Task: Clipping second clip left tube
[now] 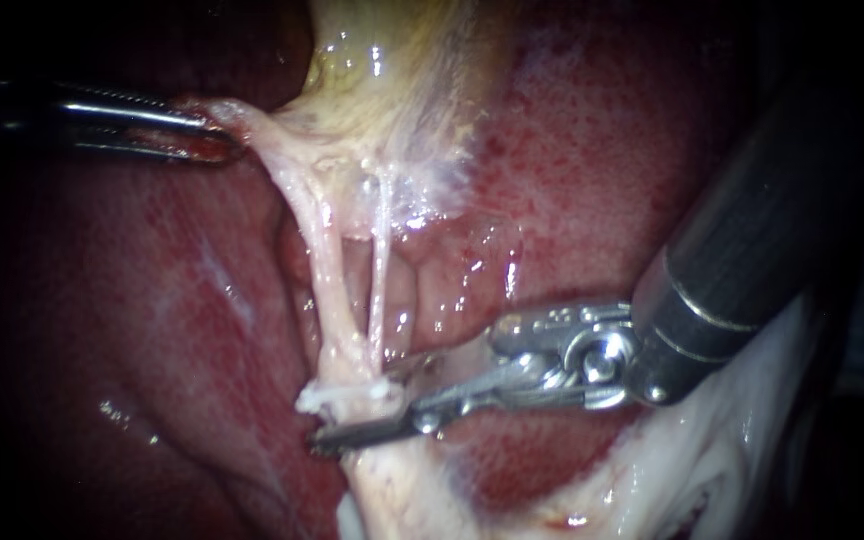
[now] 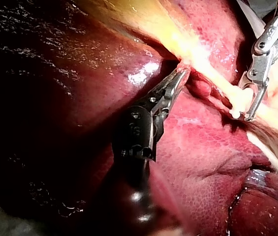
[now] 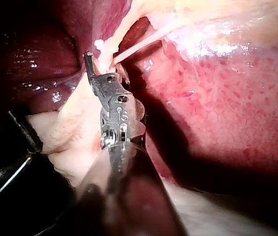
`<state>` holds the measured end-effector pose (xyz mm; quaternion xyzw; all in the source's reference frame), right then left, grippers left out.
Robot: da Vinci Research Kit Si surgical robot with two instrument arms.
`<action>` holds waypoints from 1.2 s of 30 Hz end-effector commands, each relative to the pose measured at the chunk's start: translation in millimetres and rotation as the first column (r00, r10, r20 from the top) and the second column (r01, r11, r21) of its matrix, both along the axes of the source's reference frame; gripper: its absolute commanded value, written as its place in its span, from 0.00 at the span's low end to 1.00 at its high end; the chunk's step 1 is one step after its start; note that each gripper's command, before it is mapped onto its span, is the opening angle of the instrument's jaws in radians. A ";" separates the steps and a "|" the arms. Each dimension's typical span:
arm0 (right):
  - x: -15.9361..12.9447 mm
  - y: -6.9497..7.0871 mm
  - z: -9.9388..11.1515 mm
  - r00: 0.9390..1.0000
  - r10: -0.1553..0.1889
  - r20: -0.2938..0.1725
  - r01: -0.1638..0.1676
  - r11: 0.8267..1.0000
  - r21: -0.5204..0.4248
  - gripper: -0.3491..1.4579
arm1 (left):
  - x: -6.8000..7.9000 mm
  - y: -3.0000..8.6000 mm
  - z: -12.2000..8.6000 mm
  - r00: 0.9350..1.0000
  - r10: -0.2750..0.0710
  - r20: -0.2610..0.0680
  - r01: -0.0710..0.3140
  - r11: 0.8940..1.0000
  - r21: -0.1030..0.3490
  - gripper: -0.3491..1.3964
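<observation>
**Clip instrument astride the left tube, clip not yet seen closed**

The dark red, glistening liver (image 1: 182,320) filled the endoscope view, and the pale yellowish gallbladder (image 1: 392,80) hung in from above. From the gallbladder's lower end two strands ran downward side by side. One was the thicker, pinkish left tube (image 1: 330,290). Just beside it was a thin whitish right tube (image 1: 380,258).

The left instrument (image 1: 214,140), a slender shaft with narrow metal jaws, came in from the left. Its jaws were closed on a fold of pale tissue (image 1: 242,118) at the gallbladder's lower edge. That grip held the two tubes taut and lifted off the liver.

The right instrument (image 1: 362,412), a dark shaft with a silver hinged wrist, came in from the upper right. Its long jaws stood apart, one on either side of the lower end of the left tube, with a gap showing between them. At that spot a small white lump (image 1: 337,397) sat across the tube. Whether it was a clip or bunched tissue could not be told.

As I judged it, the approach and placement looked done, since the tube lay well inside the jaws. What remained was the squeeze that sets the clip, then opening the jaws and drawing back. No finished second clip was plain to see, so the step seemed about halfway through.
</observation>
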<state>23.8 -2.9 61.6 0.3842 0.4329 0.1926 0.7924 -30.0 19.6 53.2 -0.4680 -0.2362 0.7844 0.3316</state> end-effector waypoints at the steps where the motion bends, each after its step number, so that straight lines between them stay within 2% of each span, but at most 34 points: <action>1: 0.0 0.1 0.0 1.000 0.007 -0.003 -0.007 1.000 -0.001 0.35 | 0.0 0.0 0.0 1.000 0.000 0.000 0.000 1.000 0.000 0.00; 5: 0.1 0.3 0.1 0.998 0.054 -0.030 -0.054 0.999 -0.004 0.45 | 0.0 0.0 0.0 1.000 0.000 0.000 0.000 1.000 0.000 0.00; 9: -0.1 0.6 0.3 0.995 0.094 -0.031 -0.094 0.996 -0.010 0.47 | 0.1 0.0 0.0 1.000 0.001 0.000 -0.001 1.000 0.000 0.00; 17: -2.8 1.3 0.4 0.995 0.092 -0.037 -0.092 0.996 -0.017 0.47 | 0.3 -0.1 0.0 1.000 0.002 0.001 -0.002 1.000 0.000 0.00; 23: -5.1 2.6 -0.5 0.994 0.097 -0.040 -0.098 0.995 -0.020 0.47 | 0.4 -0.1 0.0 1.000 0.002 0.001 -0.002 1.000 0.000 0.00; 30: -6.8 3.1 -1.4 0.994 0.096 -0.042 -0.097 0.995 -0.014 0.47 | 0.4 -0.1 0.0 1.000 0.002 0.001 -0.002 1.000 0.000 0.00; 36: -7.3 3.7 -3.5 0.989 0.120 -0.083 -0.119 0.993 0.012 0.47 | 0.5 0.1 0.1 1.000 0.003 0.002 -0.003 1.000 0.000 0.00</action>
